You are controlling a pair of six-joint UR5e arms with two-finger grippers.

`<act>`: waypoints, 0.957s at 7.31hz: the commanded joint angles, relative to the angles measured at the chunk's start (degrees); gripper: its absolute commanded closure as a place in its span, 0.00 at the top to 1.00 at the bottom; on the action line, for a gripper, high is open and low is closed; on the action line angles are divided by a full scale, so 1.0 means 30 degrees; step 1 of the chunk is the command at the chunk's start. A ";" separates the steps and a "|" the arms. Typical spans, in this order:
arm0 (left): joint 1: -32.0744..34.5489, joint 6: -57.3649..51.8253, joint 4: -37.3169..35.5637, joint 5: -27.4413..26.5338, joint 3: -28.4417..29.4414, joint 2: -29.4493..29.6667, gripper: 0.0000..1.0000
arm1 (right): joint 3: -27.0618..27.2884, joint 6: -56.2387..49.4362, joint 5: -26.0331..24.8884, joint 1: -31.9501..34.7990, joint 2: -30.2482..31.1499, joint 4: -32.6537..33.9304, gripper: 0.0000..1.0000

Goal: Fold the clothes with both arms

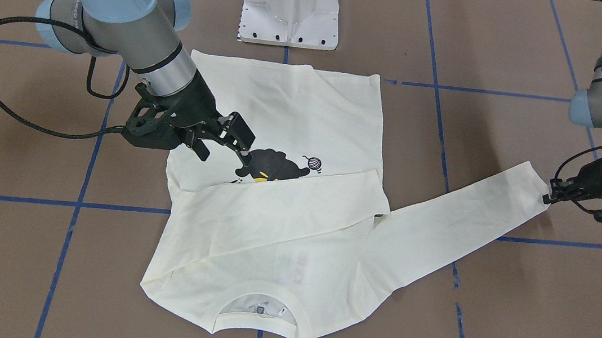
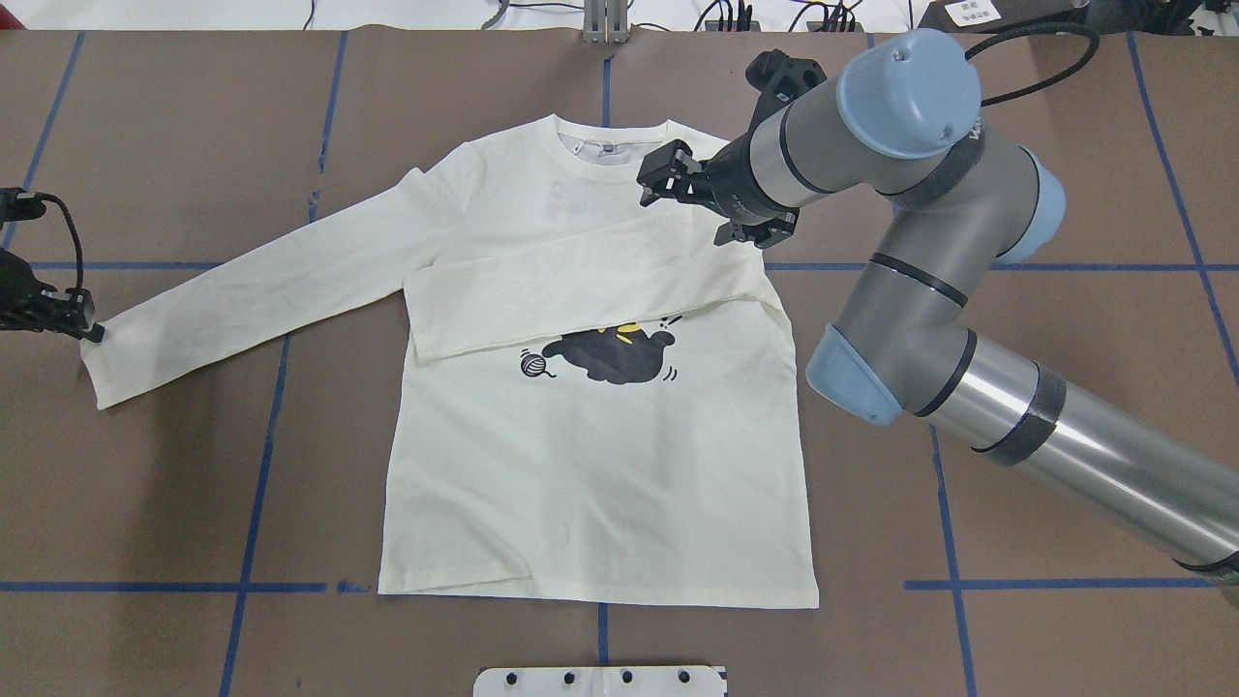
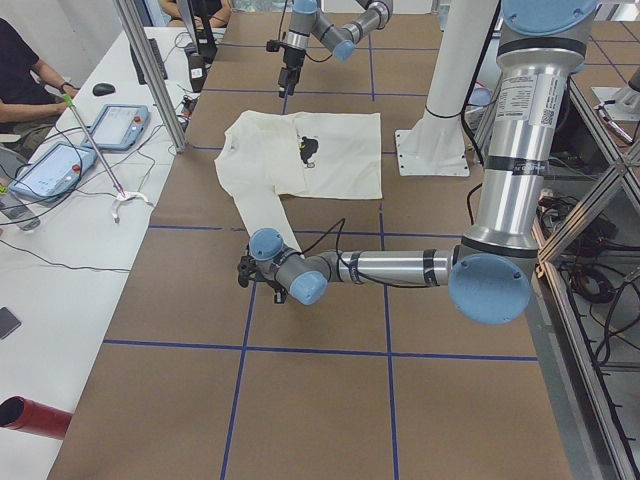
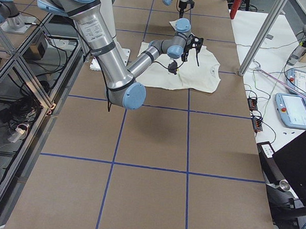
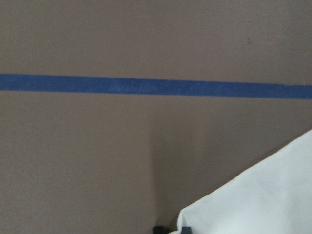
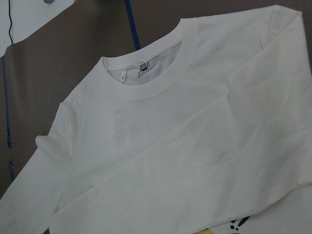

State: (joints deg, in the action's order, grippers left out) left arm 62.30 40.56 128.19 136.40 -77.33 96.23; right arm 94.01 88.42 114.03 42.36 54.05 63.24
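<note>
Cream shirt (image 2: 600,465) lies flat mid-table (image 2: 145,503), one sleeve folded across the chest. Right fingers (image 1: 242,138) spread wide well above the chest. Left fingers (image 1: 554,193) pinch the outstretched sleeve's cuff (image 2: 102,373).

**Edges and Overlaps**

The left gripper (image 2: 95,333), clamped on the sleeve cuff (image 2: 105,373), is cut off at the overhead view's 9 o'clock edge. The folded sleeve (image 2: 581,281) hides the black print's (image 2: 619,358) 12 o'clock part.

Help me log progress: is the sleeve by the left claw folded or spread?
Spread. The sleeve lies straight out on the table, its cuff at the left claw.
</note>
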 commanded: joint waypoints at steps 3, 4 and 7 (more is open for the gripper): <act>-0.0258 0.6781 0.0042 0.3871 -0.6022 0.1516 0.00 | 0.1874 -0.0145 0.0106 0.0585 0.1749 -0.0134 0.99; -0.2001 1.0959 -0.0045 0.3522 -0.6329 0.4282 0.00 | 0.3160 -0.0784 0.0107 0.0704 0.2919 -0.0134 0.99; -0.6112 1.8373 -0.0017 -0.3377 -0.1410 1.4380 0.00 | 0.4138 -0.1785 0.1331 0.1870 0.4917 -0.0193 1.00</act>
State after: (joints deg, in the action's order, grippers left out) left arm 47.75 89.26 127.99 133.50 -89.16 127.05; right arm 105.39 83.89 116.12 46.16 66.44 62.69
